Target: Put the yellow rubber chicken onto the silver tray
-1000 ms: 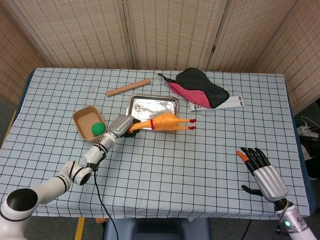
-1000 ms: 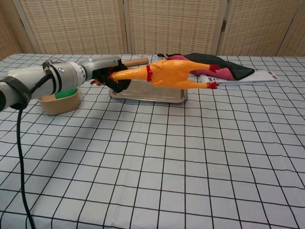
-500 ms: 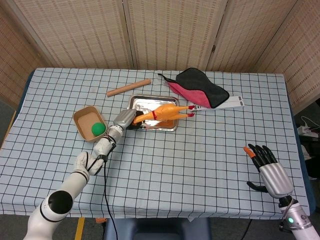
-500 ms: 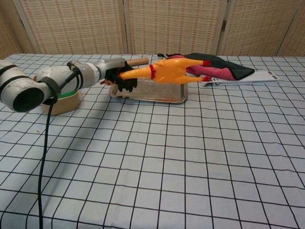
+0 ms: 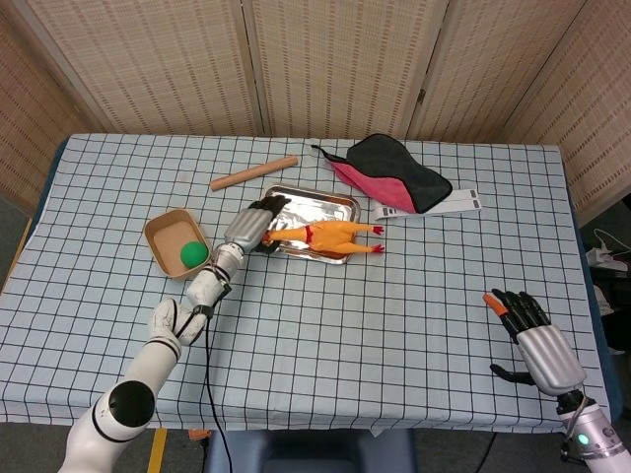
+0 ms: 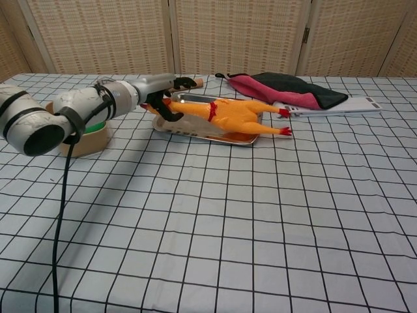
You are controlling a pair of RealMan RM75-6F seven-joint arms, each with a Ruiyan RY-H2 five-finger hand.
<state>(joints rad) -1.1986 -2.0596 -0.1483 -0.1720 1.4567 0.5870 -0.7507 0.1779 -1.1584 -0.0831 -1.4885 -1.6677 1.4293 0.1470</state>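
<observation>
The yellow rubber chicken [image 5: 325, 235] [image 6: 228, 117] lies on its side on the silver tray [image 5: 330, 197] [image 6: 195, 132], its red feet poking out past the tray's right front edge. My left hand [image 5: 258, 222] [image 6: 166, 98] is at the tray's left end, by the chicken's head. Its fingers are spread apart above and below the neck and no longer clamp it. My right hand [image 5: 527, 340] hovers by the table's front right corner, fingers apart and holding nothing; only the head view shows it.
A cardboard bowl [image 5: 166, 236] [image 6: 81, 140] with a green ball [image 5: 194, 253] sits left of the tray. Behind the tray lie a wooden dowel [image 5: 253, 173] and a red and black cloth [image 5: 389, 169] [image 6: 287, 88], and to its right a white strip [image 5: 429, 205].
The left hand carried the chicken back over the tray, lowered it onto the tray, and spread its fingers off the neck. The right hand drifted slightly to the right.
</observation>
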